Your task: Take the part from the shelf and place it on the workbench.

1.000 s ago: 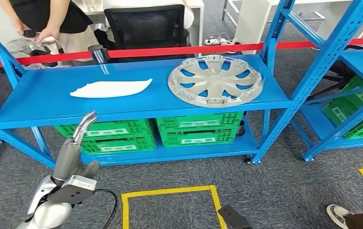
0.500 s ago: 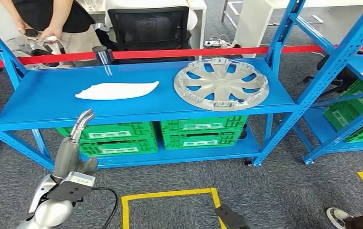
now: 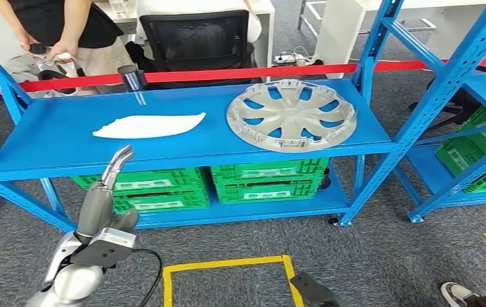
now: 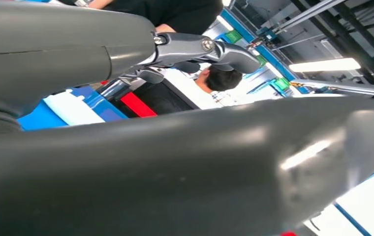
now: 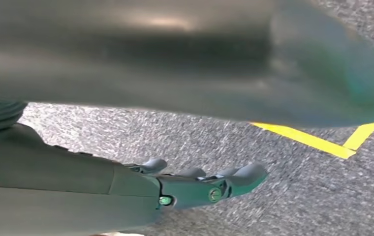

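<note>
On the blue shelf's top board (image 3: 48,137) lie two parts: a flat white curved part (image 3: 148,125) at the left and a silver wheel cover (image 3: 290,114) at the right. My left hand (image 3: 101,195) is raised in front of the shelf with its fingers stretched out. The fingertips (image 3: 124,153) reach just past the board's front edge, short of the white part, holding nothing. The left wrist view shows those fingers (image 4: 202,49) and the white part (image 4: 72,108) beyond them. My right hand (image 5: 175,189) hangs low over the carpet, fingers apart and empty.
Green crates (image 3: 218,182) fill the lower shelf. A red tape barrier (image 3: 227,71) runs behind the shelf, with a person (image 3: 55,25) and an office chair (image 3: 195,38) beyond it. A second blue shelf (image 3: 477,128) stands at the right. Yellow floor tape (image 3: 227,265) marks the carpet, and a shoe (image 3: 458,293) shows at bottom right.
The whole picture swayed slightly right and back, so the camera moved. My left hand keeps its raised pose at the shelf edge. The parts lie as before.
</note>
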